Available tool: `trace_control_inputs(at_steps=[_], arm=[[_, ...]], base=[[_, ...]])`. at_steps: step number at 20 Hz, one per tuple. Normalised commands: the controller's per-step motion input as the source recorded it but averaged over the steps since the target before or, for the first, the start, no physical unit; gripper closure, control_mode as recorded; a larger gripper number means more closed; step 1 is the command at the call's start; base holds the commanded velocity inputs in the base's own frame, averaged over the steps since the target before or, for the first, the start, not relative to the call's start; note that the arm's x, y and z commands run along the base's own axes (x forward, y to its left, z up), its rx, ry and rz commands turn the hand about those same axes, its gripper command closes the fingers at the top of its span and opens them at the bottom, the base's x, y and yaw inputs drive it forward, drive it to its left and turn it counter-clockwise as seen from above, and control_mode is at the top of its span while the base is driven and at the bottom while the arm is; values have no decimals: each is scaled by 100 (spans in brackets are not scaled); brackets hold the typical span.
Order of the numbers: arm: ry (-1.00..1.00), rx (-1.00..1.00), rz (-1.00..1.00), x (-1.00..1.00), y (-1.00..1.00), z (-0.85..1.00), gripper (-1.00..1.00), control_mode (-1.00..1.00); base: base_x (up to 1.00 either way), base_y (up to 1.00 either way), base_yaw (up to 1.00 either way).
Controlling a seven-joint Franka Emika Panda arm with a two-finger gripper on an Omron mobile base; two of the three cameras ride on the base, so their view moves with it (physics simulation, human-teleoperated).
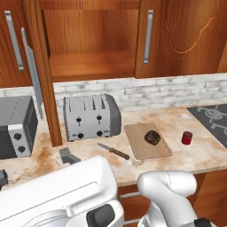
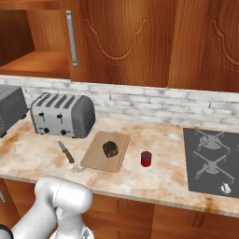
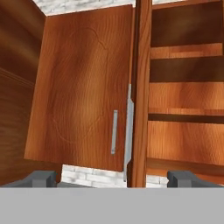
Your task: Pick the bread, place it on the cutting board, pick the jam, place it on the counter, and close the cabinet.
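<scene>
Gripper (image 3: 112,179) is spread wide with nothing in it, its dark fingertips (image 3: 41,178) sitting far apart and aimed at the thin edge of the open cabinet door (image 3: 139,94), with that door's silver bar handle (image 3: 128,133) right beside it. The cabinet (image 1: 91,64) is reddish-brown wood with carved panels, and its shelf looks bare. Down on the marbled beige-and-rust counter (image 1: 186,157), the lumpy dark bread (image 1: 152,137) sits on the flat tan board (image 1: 138,146), and the little red jam (image 1: 187,138) stands just to the board's right, apart from it. A brown-handled knife (image 1: 113,151) lies left of the board, in front of the ribbed grey toaster (image 1: 91,117).
</scene>
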Motion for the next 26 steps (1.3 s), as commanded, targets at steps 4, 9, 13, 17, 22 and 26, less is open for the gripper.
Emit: trace_control_inputs(at_steps=[4,9,13,17,22,26], arm=[[0,0,-5,0,2,0,-100,-100],[0,0,-6,0,0,0,-100,-100],[0,0,-6,0,0,0,-100,-100],[0,0,-7,0,0,0,-100,-100],[0,0,-7,3,0,0,-100,-100],[-2,0,-9,4,0,0,-100,-100]], base=[[0,0,0],[0,0,0],[0,0,0],[0,0,0],[0,0,0],[0,0,0]])
